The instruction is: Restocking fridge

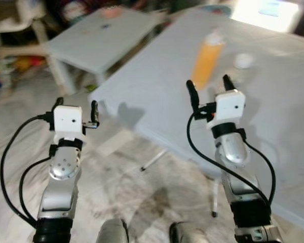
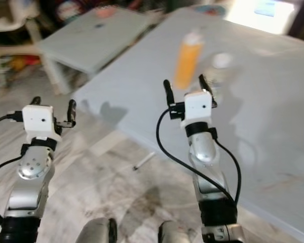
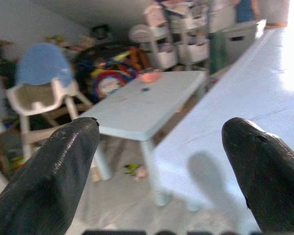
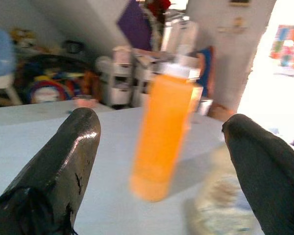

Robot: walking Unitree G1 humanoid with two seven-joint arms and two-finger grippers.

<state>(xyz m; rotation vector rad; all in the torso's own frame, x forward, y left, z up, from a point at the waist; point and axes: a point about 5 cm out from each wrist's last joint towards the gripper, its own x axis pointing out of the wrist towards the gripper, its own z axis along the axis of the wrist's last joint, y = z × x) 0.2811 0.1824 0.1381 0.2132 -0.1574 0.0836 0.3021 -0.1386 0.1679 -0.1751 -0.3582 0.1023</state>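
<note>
- The orange bottle point(image 1: 208, 59) is standing upright on the pale blue surface point(image 1: 273, 126), a little in from its near edge — the one thing here that looks ready for the fridge, and it is not yet being held.
- The right gripper point(image 1: 211, 86) is hovering over that surface just short of the bottle, its jaws spread wide and empty. In the right wrist view the orange bottle point(image 4: 161, 137) is sitting between the two black fingers point(image 4: 63, 161), which suggests the arm is lining up so the jaws can close around the bottle's body.
- Beside the bottle, on its right, something pale and rounded point(image 1: 243, 62) is resting on the surface; it is too blurred to name. It is lying close enough that, in my judgement, the outer finger will need care not to knock it.
- The left gripper point(image 1: 77, 107) is hanging in front of the surface's near corner, over the marble-like floor point(image 1: 116, 192), jaws also open and holding nothing — probably kept clear so the right arm can work alone.
- Through the left wrist view a small low table point(image 3: 137, 110) is showing beyond the fingers, with a blue high chair point(image 3: 39, 83) and stacked toys and bins behind it; none of this appears to be part of the job.
- The head views are blurring slightly, so the bottle's cap and label cannot be made out.
- The fridge itself is not something I can place from here, so the carry is presumably coming after the grasp.
</note>
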